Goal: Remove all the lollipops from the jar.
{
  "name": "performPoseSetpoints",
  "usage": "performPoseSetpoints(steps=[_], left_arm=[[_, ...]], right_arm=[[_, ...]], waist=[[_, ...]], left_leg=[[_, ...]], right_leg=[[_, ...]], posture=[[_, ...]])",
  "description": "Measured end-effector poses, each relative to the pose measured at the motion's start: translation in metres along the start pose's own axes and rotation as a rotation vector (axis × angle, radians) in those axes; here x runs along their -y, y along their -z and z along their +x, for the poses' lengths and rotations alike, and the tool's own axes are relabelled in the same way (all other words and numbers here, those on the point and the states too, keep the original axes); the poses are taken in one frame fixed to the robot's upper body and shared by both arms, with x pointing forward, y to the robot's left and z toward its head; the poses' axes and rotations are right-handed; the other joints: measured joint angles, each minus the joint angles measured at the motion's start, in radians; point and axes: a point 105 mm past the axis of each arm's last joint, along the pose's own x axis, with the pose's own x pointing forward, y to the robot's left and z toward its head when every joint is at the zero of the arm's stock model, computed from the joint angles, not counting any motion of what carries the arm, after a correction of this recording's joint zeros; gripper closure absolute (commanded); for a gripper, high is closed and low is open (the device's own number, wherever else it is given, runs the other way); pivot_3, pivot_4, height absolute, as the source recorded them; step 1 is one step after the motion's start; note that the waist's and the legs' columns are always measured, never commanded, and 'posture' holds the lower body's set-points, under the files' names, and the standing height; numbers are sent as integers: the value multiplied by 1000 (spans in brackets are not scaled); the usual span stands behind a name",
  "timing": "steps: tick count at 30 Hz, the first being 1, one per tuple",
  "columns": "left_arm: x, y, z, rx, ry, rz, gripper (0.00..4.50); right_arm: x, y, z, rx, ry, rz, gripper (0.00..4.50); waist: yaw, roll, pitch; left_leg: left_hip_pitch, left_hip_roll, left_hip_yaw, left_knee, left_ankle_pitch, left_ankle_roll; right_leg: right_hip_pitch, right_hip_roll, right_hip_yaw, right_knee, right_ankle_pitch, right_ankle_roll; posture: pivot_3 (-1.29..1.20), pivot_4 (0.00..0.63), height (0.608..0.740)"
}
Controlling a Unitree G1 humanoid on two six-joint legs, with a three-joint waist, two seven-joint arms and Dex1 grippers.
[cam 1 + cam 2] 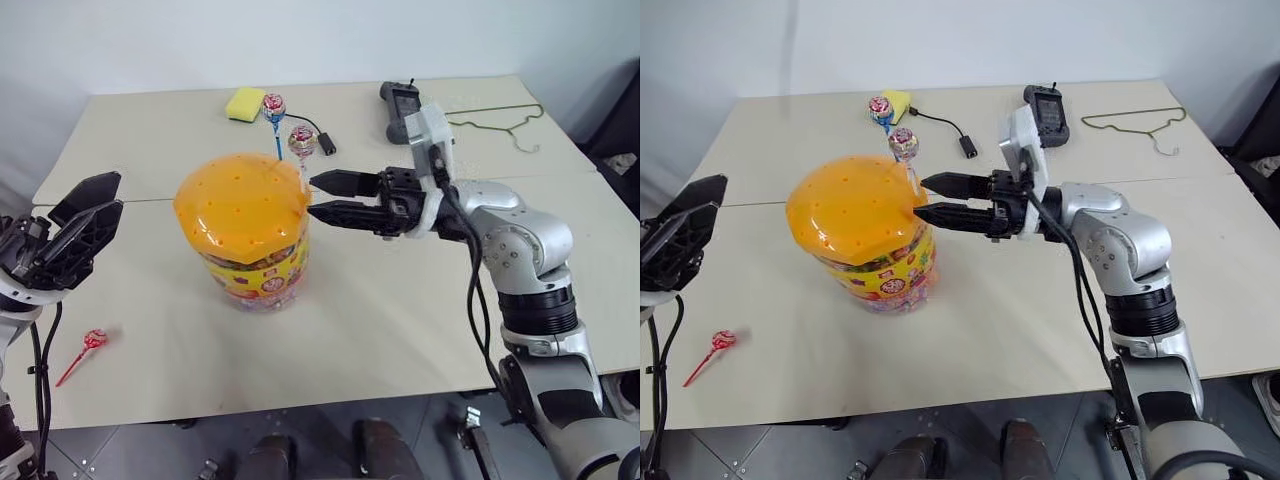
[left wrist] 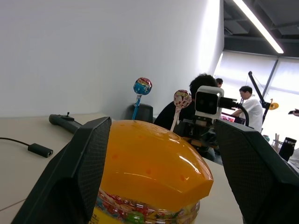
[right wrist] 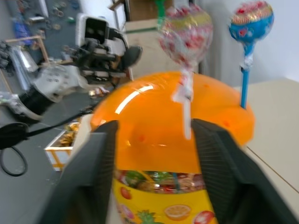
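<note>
Orange and domed, the hole-dotted lid tops the wide clear plastic jar (image 1: 245, 232) with its yellow, colourful label, which stands upright near the middle of the beige desk (image 1: 400, 320). Two lollipops rise from the lid on thin sticks: a white-stick lollipop (image 1: 302, 141) with a pink-patterned wrapper at the lid's right edge, and a blue-stick lollipop (image 1: 273, 106) just behind it. A third, red-stick lollipop (image 1: 88, 345) lies flat on the desk near its front left edge, well apart from the jar.

Coming in from the right, the right end effector (image 1: 322, 196) points level toward the jar, its two black fingers spread one above the other, with a clear gap between them. Their tips sit just beside the white stick at the lid's edge; in the right wrist view that stick stands between the fingers with daylight on either side, so nothing is gripped. To the left of the jar, the left end effector (image 1: 100, 200) hovers above the desk with its fingers wide apart and empty; its wrist view frames the lid between them.

At the far side of the desk lie a yellow sponge (image 1: 245, 103), a small black plug on a cable (image 1: 325, 146), a black handheld device (image 1: 400, 108) and a wire clothes hanger (image 1: 510, 125). People show in the background of the left wrist view.
</note>
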Motion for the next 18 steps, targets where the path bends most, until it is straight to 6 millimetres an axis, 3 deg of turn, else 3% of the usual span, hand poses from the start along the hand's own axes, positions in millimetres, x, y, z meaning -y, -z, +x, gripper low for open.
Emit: performPoseSetpoints(steps=[5, 9, 12, 18], left_arm=[[4, 0, 3, -6, 17, 11, 788], [4, -1, 3, -4, 22, 13, 788], [4, -1, 4, -1, 27, 15, 788], [4, -3, 10, 10, 50, 23, 788]], right_arm=[[16, 0, 5, 18, 70, -12, 1896], [18, -4, 14, 42, 58, -30, 1896], [18, -2, 17, 55, 54, -24, 2405], [17, -1, 20, 69, 42, -15, 4360]], waist=[[-3, 0, 0], [-3, 0, 0], [-2, 0, 0], [-1, 0, 0]], left_leg=[[0, 0, 1, 0, 0, 0], [0, 0, 0, 0, 0, 0], [0, 0, 0, 0, 0, 0], [0, 0, 0, 0, 0, 0]], right_leg=[[0, 0, 0, 0, 0, 0], [0, 0, 0, 1, 0, 0], [0, 0, 0, 1, 0, 0], [0, 0, 0, 1, 0, 0]], posture=[[0, 150, 740], [0, 150, 740], [0, 150, 740], [0, 150, 740]])
